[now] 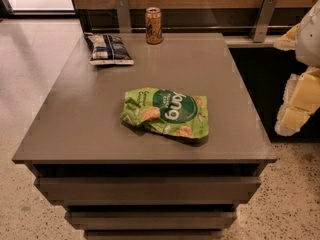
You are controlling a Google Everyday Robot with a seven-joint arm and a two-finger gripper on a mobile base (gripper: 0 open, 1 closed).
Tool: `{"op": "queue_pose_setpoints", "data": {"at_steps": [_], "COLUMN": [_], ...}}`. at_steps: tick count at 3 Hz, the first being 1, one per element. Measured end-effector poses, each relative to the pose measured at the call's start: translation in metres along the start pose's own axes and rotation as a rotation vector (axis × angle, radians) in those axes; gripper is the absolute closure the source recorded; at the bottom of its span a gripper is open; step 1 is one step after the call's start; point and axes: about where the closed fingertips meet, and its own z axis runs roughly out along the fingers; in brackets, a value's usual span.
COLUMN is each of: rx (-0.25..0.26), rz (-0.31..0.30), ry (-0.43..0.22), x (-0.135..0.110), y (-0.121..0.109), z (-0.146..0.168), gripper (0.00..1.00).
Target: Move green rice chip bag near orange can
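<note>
Not yet started: the bag lies well apart from the can.

The green rice chip bag (166, 112) lies flat at the middle-front of the tabletop (235, 84); the orange can (153, 25) stands upright at the back edge. The tool (299, 101) hangs beyond the right side, clear of both; it is fully open. Grasping, carrying and placing all remain.
</note>
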Motion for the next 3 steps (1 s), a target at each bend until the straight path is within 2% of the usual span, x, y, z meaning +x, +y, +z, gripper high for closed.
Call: {"op": "queue_pose_setpoints", "data": {"at_steps": [1, 2, 3], "rx": [0.004, -0.007, -0.030], "rz": [-0.001, -0.021, -0.052], "ry": [-0.011, -0.056, -0.149], "x": [-0.001, -0.007, -0.022], "y": [-0.003, -0.016, -0.032], "z": [0.001, 0.017, 0.040], "gripper": [0.00, 0.00, 0.00]}}
